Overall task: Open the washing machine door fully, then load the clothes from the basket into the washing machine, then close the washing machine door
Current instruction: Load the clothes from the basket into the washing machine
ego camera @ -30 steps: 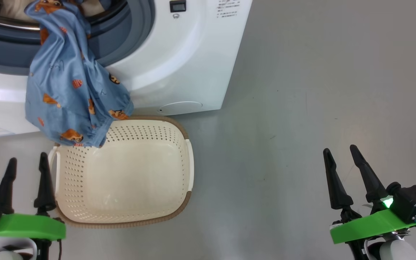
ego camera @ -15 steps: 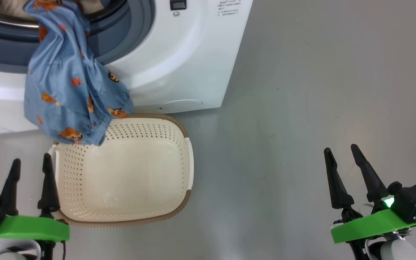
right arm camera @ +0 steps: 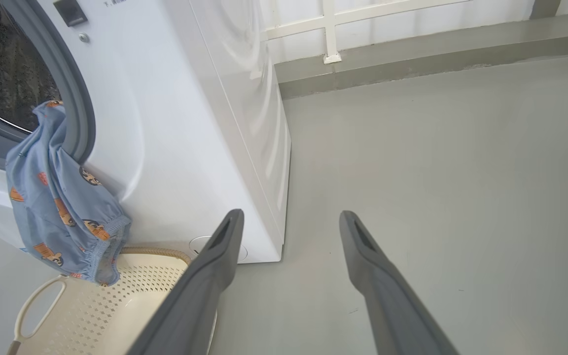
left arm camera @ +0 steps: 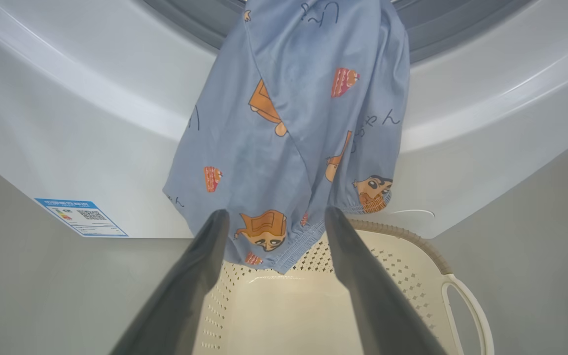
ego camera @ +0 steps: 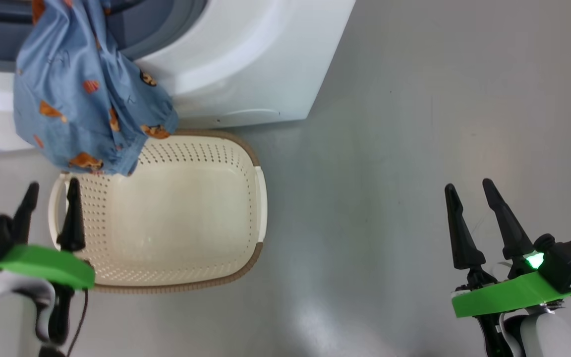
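The clothes are hung from the washer opening, over the far rim of the basket. Open floor is seen at right. The left gripper and right gripper are spread wide.

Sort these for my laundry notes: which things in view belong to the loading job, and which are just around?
Job: washing machine; bear-print cloth hanging from its opening over the basket; left gripper and right gripper, both open.
Just around: grey floor; white railing; blue label sticker.

On the washing machine, a blue label (QR code included): print too small.
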### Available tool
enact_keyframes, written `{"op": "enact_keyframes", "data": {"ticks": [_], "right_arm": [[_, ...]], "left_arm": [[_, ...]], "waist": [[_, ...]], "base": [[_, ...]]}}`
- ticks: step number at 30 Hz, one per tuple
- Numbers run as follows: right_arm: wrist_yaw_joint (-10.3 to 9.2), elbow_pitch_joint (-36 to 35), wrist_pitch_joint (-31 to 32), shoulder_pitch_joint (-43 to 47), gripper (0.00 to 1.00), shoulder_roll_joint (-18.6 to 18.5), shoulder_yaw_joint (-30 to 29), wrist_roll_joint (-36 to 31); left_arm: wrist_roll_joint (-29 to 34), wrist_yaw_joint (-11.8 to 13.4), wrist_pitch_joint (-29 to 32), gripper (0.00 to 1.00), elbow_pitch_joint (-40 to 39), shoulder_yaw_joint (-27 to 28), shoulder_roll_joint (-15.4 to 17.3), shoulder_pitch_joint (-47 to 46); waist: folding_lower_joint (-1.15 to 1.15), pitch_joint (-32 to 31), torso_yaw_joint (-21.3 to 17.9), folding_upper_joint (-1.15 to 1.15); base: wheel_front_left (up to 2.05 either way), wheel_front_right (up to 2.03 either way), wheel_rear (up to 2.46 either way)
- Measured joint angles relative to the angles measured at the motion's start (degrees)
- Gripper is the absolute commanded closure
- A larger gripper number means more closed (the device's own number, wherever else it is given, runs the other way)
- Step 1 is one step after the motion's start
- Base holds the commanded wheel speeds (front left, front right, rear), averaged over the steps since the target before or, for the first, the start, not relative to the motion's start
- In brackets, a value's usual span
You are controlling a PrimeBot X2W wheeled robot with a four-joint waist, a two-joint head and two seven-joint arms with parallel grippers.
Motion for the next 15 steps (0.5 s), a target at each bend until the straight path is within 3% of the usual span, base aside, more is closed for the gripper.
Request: {"op": "enact_keyframes", "data": {"ticks": [15], "right_arm": [[0.00, -0.5, 0.0, -3.0, 0.00, 0.8, 0.7, -0.5]], "left_arm": [[-3.1, 0.0, 0.0, 0.00, 18.9, -8.2, 3.9, -19.3]], "waist": [[0.00, 5.9, -1.7, 0.00]], "base": [[0.00, 0.00, 0.00]]}}
